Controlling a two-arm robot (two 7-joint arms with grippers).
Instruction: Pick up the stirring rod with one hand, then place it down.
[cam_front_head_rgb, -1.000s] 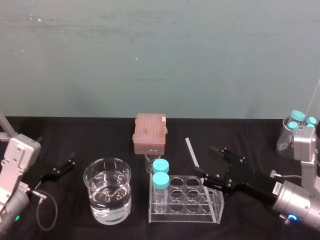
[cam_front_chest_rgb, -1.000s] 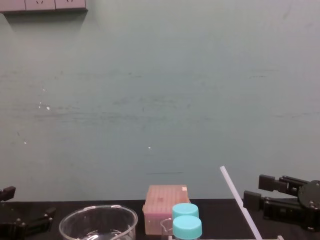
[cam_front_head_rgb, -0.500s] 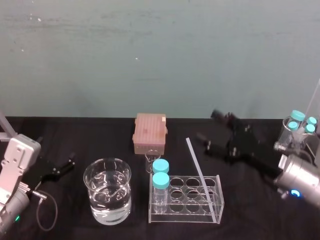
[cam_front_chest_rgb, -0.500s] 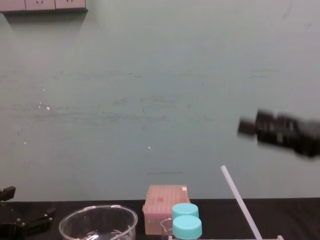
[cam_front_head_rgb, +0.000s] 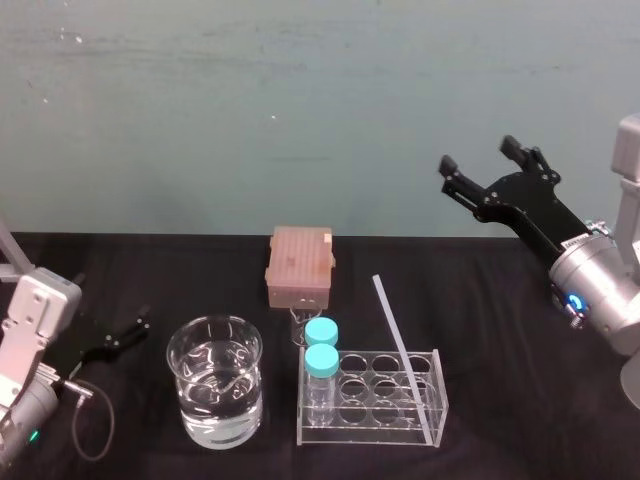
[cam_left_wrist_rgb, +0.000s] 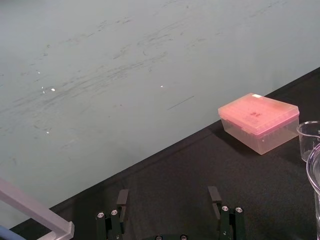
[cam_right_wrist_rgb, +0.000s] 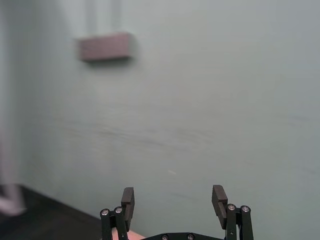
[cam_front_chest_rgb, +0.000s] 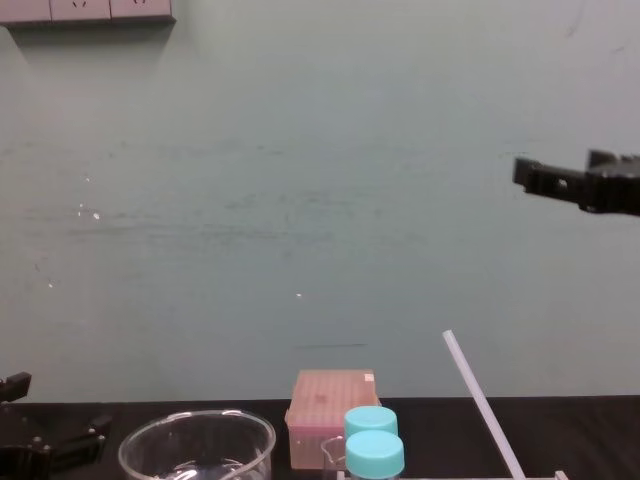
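R gripper (cam_front_head_rgb: 479, 156) is up high on the right, in front of the green wall, well above the black table (cam_front_head_rgb: 520, 400); jaws spread wide, nothing btwn them, touching nothing; right wrist view shows the same, both fingers (cam_right_wrist_rgb: 218, 196) far apart w/ bare wall beyond; chest view has it (cam_front_chest_rgb: 560, 172) at upper right, well clear of the rod. Stirring rod (cam_front_head_rgb: 401, 350) sits slanted at the right end of the clear rack (cam_front_head_rgb: 372, 355), top end tilted back and to the left, lower end at the rack's front right corner; which cell, can't tell; in chest view it (cam_front_chest_rgb: 481, 401) rises beside the blue-capped bottles (cam_front_head_rgb: 321, 345). L gripper (cam_front_head_rgb: 118, 335) rests low at the table's left; jaws apart, empty; also seen in left wrist view (cam_left_wrist_rgb: 168, 200). Water beaker (cam_front_head_rgb: 215, 395) left of the rack; pink box (cam_front_head_rgb: 300, 262) behind.
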